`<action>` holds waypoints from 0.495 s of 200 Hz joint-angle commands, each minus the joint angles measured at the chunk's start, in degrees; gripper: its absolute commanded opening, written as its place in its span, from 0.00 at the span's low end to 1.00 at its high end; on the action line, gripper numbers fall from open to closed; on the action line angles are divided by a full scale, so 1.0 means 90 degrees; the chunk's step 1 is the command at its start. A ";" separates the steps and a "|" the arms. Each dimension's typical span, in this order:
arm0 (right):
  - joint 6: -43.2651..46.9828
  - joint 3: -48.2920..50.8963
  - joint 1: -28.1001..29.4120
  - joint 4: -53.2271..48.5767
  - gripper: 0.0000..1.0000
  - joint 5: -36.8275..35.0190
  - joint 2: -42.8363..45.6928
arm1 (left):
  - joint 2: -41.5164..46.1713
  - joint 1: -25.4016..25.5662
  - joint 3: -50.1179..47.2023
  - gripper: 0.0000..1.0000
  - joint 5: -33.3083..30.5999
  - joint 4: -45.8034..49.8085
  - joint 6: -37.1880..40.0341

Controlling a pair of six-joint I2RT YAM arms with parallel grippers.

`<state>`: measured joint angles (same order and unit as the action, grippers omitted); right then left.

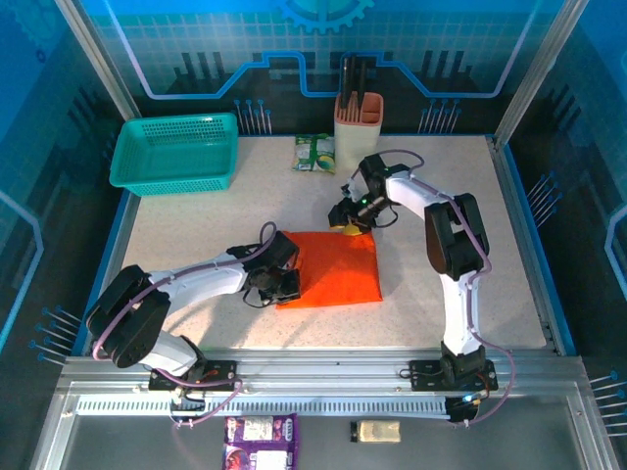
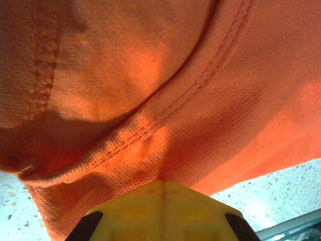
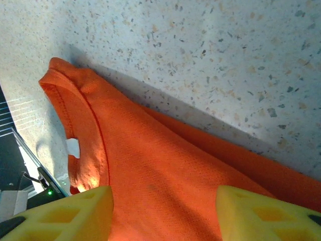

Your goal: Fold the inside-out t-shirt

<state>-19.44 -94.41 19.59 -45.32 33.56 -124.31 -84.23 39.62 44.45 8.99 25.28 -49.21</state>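
Orange and soft, the inside-out t-shirt (image 1: 338, 269) lies in the middle of the counter (image 1: 196, 215) as a rough rectangle, already doubled over, its slightly longer side running left to right between the two arms. At its left short edge the left fingers (image 2: 130, 216) are pressed together with a stitched hem of the cloth rising straight off their tips, so they appear to be pinching that edge and lifting it a little off the counter. The right fingers (image 3: 70, 211) stand spread over the far edge of the shirt, with cloth lying beneath the gap between them and nothing gripped. The shirt therefore stretches away to the right of the left fingers and toward the arm bases from the right fingers. Only the left arm has hold of it, so any fold across the long axis would probably be carried rightward from that side. Well apart at the far left corner sits a teal mesh basket (image 1: 176, 152), with a small green-and-white packet (image 1: 313, 154) and a pale utensil holder (image 1: 358, 119) along the far edge.
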 commanded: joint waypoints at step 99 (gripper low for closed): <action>0.0124 0.1026 -0.0270 -0.0086 0.56 -0.0746 0.0397 | -0.0605 -0.0815 -0.0251 0.00 0.0102 -0.0451 0.0360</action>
<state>-17.61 -89.97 18.52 -45.43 30.48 -124.18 -87.02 35.18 41.63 10.13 21.56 -49.06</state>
